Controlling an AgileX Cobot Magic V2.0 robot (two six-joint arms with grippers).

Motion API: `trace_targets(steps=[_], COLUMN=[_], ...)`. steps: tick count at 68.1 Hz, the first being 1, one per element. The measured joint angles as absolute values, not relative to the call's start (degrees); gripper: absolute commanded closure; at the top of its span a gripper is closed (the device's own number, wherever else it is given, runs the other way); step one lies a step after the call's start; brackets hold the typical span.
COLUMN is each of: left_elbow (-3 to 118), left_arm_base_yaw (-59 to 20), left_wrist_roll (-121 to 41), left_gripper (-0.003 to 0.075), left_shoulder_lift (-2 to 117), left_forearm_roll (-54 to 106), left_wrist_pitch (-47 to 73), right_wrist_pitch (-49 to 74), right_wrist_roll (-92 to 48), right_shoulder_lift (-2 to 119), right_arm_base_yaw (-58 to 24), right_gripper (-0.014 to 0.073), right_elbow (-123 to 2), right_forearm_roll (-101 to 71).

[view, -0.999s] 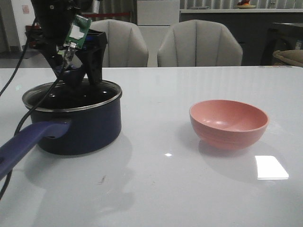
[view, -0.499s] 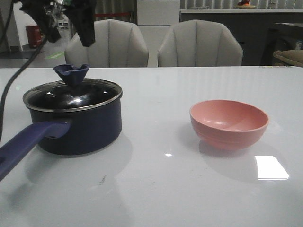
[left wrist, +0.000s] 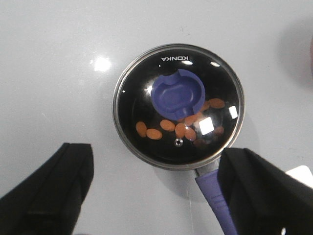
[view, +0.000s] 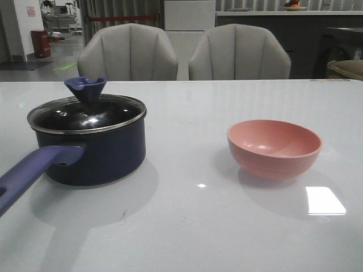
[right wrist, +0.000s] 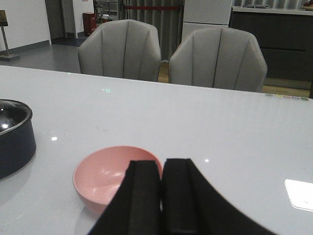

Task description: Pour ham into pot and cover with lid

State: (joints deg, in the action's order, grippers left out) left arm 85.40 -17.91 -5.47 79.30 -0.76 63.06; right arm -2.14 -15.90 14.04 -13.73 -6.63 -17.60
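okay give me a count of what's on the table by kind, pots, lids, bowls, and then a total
Pots: 1, the pot
Lids: 1, the lid, sitting on the pot
Bowls: 1, the bowl
Total: 3

Ham pieces show through the lid, too overlapped to count exactly.

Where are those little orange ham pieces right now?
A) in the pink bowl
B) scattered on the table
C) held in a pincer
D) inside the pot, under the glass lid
D: the left wrist view shows the ham through the lid resting on the pot, while the bowl looks empty.
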Motion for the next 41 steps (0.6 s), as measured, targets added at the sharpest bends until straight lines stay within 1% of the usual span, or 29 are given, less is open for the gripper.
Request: trace_targets(steps=[3,4,5,14,15,16,17,28,34,35,38,41], left_elbow=[80.26,80.26,77.30,66.95,64.51,64.51,62.13,50.07,44.36,43.01,40.81,37.85], left_arm_base_yaw=[-17.91,-17.91,-17.91,-17.91,-17.91,-17.91,-17.91,-17.91,-17.90,-17.90,-17.80,-17.80], left_wrist_roll=[-5.47,-5.47,-5.47,-5.47,-5.47,-5.47,-5.47,-5.47,-5.47,-5.47,-5.47,-5.47], left_gripper=[0.0148,0.0148,0.0148,0.0148,0.0148,0.0148,0.0148,0.0167,0.0211,0.0232,0.0265,0.0320], left_shoulder_lift=[74.20,74.20,71.86,61.41,58.22,58.22,55.66,43.08,35.82,34.30,31.78,28.41], left_forearm_roll=[0.00,0.00,0.00,1.64,2.06,2.06,2.40,2.99,3.12,3.12,3.12,3.12], left_wrist_pitch=[60.39,60.39,58.92,51.96,49.93,49.93,48.40,42.90,40.64,40.22,39.56,38.74], right_wrist_pitch=[-2.14,-2.14,-2.14,-2.14,-2.14,-2.14,-2.14,-2.14,-2.14,-2.14,-2.14,-2.14], right_wrist_roll=[-15.90,-15.90,-15.90,-15.90,-15.90,-15.90,-15.90,-15.90,-15.90,-15.90,-15.90,-15.90], right_shoulder_lift=[14.04,14.04,14.04,14.04,14.04,14.04,14.04,14.04,14.04,14.04,14.04,14.04], right_arm_base_yaw=[-13.73,-13.73,-13.73,-13.73,-13.73,-13.73,-13.73,-13.73,-13.73,-13.73,-13.73,-13.73], right_gripper=[0.0440,0.0440,0.0440,0.0440,0.0440,0.0440,0.0440,0.0440,0.0440,0.0440,0.0440,0.0440], right_elbow=[-6.63,-6.63,-6.63,-6.63,-6.63,-6.63,-6.63,-6.63,-6.63,-6.63,-6.63,-6.63], right_forearm_roll=[-17.60,-17.60,-17.60,-17.60,-17.60,-17.60,-17.60,-17.60,-17.60,-17.60,-17.60,-17.60])
